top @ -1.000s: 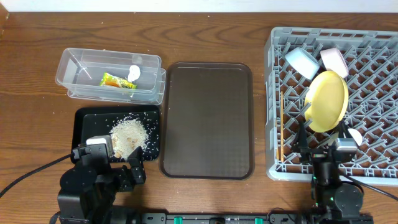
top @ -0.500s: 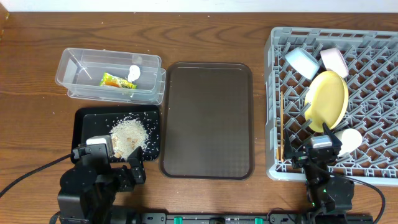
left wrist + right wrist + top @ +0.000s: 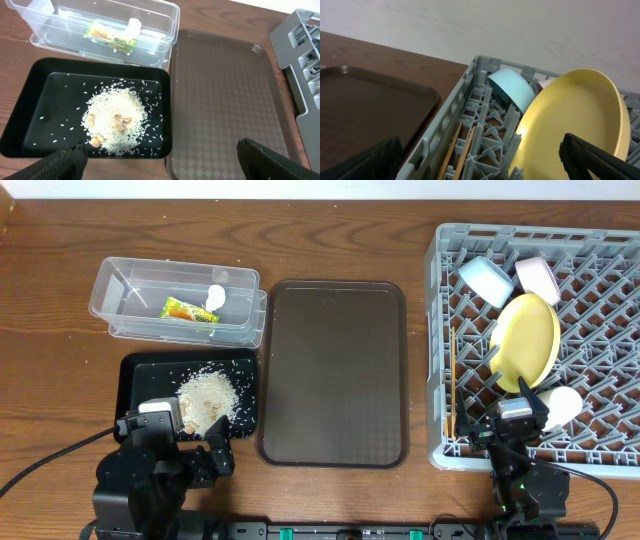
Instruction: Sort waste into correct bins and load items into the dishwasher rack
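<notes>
The green-and-orange wrapper [image 3: 190, 311] and the white tissue wad [image 3: 215, 296] lie in the clear tub [image 3: 130, 295]. Rice scraps [image 3: 208, 395] lie heaped in the black tray [image 3: 135, 380]. The grey rack [image 3: 600, 300] holds the yellow plate [image 3: 528, 342] on edge, the light-blue bowl [image 3: 485, 280], the pale cup [image 3: 537, 278], the white bowl [image 3: 562, 406] and the chopsticks [image 3: 452, 380]. My left gripper [image 3: 178, 442] is open and empty at the black tray's near edge. My right gripper [image 3: 515, 430] is open and empty at the rack's near edge, beside the white bowl.
The brown serving tray [image 3: 333, 370] lies bare between the black tray and the rack. In the left wrist view the rice [image 3: 120, 117] has a few brown bits in it. In the right wrist view the chopsticks [image 3: 455, 150] lie along the rack's left wall.
My right gripper has drawn back to the left, off the white bowl, which now lies uncovered in the rack. The left arm has not moved.
</notes>
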Tool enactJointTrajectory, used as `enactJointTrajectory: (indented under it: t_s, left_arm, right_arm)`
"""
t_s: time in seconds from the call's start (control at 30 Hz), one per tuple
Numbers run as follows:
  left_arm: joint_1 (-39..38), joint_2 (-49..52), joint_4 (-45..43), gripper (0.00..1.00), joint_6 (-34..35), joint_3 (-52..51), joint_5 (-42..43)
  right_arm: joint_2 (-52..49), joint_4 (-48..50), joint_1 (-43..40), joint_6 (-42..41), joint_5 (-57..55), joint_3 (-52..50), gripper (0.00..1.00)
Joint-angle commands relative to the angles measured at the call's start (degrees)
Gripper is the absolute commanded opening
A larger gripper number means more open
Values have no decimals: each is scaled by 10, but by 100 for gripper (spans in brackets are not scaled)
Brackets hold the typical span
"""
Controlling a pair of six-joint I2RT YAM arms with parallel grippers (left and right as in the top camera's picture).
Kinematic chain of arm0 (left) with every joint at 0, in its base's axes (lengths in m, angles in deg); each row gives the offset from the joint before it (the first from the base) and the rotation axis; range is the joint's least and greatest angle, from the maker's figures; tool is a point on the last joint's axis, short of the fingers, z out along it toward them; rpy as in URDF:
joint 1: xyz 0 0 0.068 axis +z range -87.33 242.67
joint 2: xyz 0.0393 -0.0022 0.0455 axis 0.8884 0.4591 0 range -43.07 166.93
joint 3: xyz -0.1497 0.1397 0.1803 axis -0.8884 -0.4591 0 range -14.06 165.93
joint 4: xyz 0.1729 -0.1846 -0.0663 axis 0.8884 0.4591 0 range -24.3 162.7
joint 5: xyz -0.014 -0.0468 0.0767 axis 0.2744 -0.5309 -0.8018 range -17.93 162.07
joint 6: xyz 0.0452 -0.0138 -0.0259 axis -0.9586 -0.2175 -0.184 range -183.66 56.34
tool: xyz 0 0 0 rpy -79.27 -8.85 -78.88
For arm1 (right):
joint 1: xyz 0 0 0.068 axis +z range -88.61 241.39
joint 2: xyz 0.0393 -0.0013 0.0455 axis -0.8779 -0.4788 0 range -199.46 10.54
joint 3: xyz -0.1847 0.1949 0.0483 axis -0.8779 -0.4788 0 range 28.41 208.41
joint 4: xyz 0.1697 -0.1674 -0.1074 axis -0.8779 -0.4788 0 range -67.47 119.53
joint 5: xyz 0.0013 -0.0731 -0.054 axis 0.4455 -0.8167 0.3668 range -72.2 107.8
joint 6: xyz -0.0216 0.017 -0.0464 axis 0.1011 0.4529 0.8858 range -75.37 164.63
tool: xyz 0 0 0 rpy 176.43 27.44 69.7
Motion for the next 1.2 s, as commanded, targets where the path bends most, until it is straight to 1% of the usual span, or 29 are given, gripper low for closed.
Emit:
enactJointTrajectory:
  t_s: [0.0,1.0,1.07,1.17]
  left_arm:
    - [-2,-1,-1,98,-5,-2,-5]
    - [2,-11,8,98,-7,-4,-8]
    - [9,-21,1,98,-10,-13,-28]
    - [23,-49,-25,98,-10,-55,-42]
  right_arm:
    - [2,-2,0,8,9,-1,99]
    - [2,-2,0,8,9,-1,99]
    - [2,-2,0,8,9,-1,99]
    - [2,-2,0,8,9,-1,99]
